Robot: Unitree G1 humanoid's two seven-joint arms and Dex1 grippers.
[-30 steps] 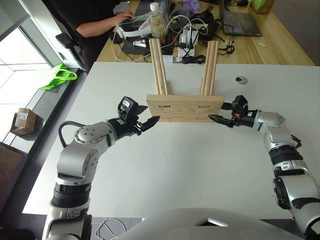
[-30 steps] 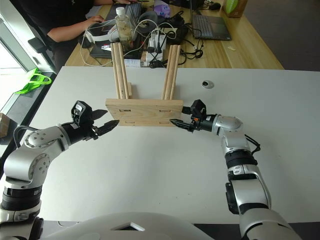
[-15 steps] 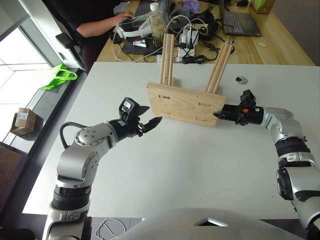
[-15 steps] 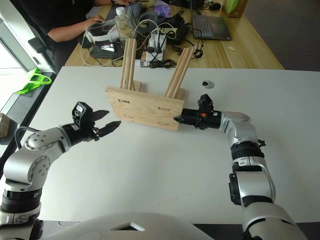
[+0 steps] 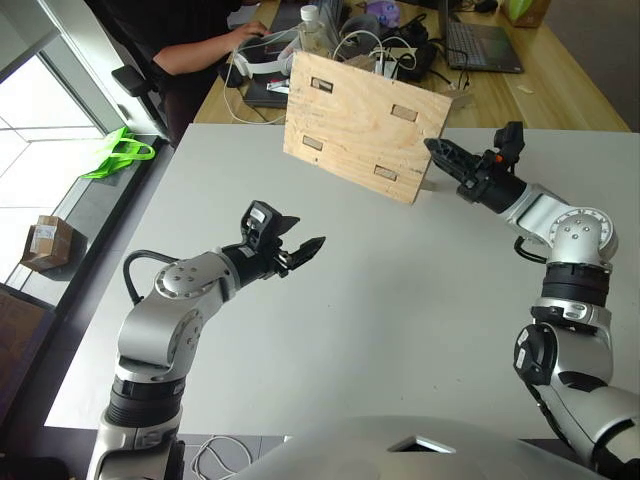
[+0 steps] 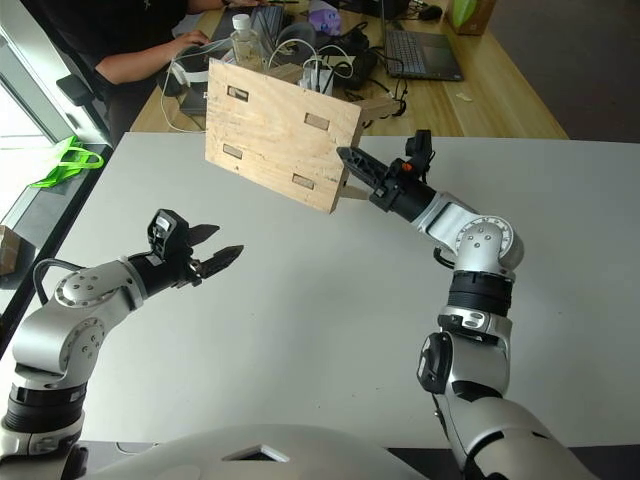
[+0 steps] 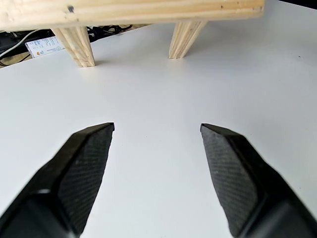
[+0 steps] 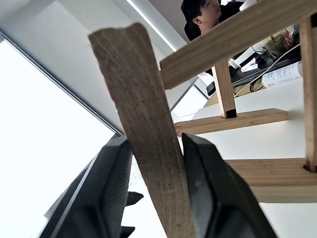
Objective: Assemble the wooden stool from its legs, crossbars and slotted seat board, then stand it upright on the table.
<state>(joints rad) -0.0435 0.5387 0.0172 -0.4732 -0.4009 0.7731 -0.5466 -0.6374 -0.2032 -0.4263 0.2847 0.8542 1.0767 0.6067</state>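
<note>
The assembled wooden stool is tilted, its slotted seat board (image 5: 352, 112) facing me above the far part of the white table (image 5: 400, 330). My right gripper (image 5: 432, 149) is shut on the board's right edge, one finger on each face (image 8: 148, 148). Legs and crossbars (image 8: 233, 120) run away behind the board. In the left wrist view two leg ends (image 7: 79, 47) touch the tabletop under the board's edge (image 7: 133, 10). My left gripper (image 5: 305, 233) is open and holds nothing, low over the table, nearer to me and left of the stool (image 7: 157, 128).
Behind the table stands a wooden desk (image 5: 560, 85) with laptops, cables and a bottle (image 6: 240, 40), where a person sits. The white table's left edge (image 5: 130, 240) drops to the floor. Bare tabletop lies between my two arms.
My right gripper has swung up and back, raising the stool from lying on its board edge until the seat faces me. The left gripper has barely shifted and stays open.
</note>
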